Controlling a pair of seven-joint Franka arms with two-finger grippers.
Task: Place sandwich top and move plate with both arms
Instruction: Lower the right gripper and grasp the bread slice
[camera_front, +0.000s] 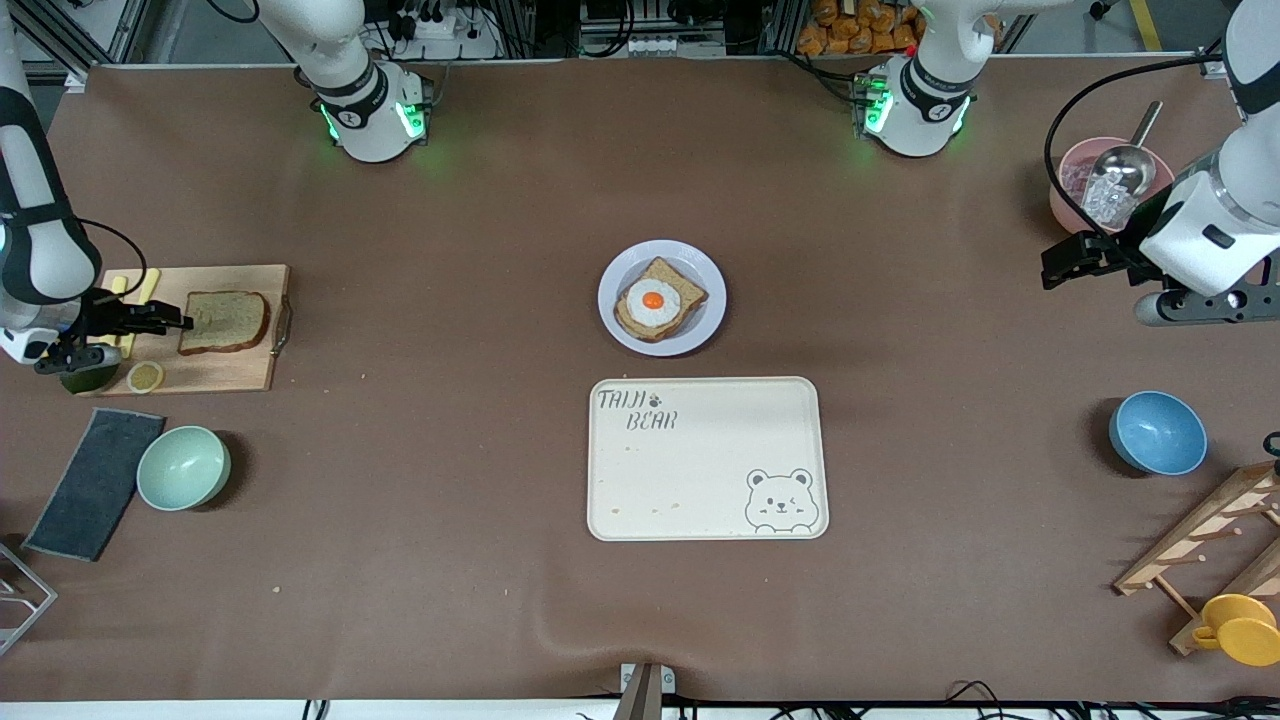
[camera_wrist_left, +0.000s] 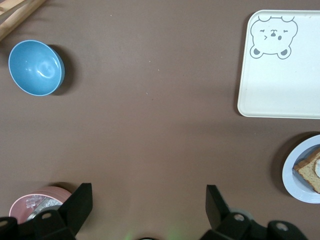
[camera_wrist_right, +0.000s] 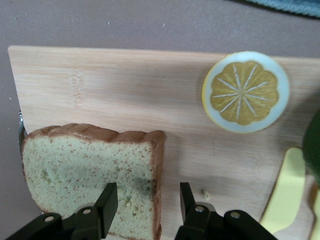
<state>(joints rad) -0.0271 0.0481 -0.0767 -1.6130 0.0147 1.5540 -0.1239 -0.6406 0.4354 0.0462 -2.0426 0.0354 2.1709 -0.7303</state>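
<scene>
Right arm reaches in low from the right arm's end of the bench, forearm near level, right gripper (camera_front: 172, 321) over the cutting board (camera_front: 240, 375) at the crust edge of the sandwich top (camera_front: 225, 321). In the right wrist view its fingers (camera_wrist_right: 111, 200) stand partly parted astride that crust edge, one over the crumb, one over bare board; whether they touch the slice cannot be told, nothing held. The sandwich top (camera_wrist_right: 90, 180) lies flat on the board, apart from the lemon slice (camera_wrist_right: 245, 91). Left arm waits raised at the left arm's end, wrist bent down, left gripper (camera_front: 1075, 258) over bare bench beside the pink bowl (camera_front: 1075, 205); its fingers (camera_wrist_left: 80, 205) are spread wide, empty. The plate (camera_front: 700, 320) sits mid-bench carrying bread with a fried egg (camera_front: 655, 300), farther from the front camera than the bear tray (camera_front: 700, 470), just apart from it. Upper links of both arms are cut off by the frame edge. Plate (camera_wrist_left: 292, 175) only partly shows in the left wrist view. A green object under the right wrist is mostly hidden.
</scene>
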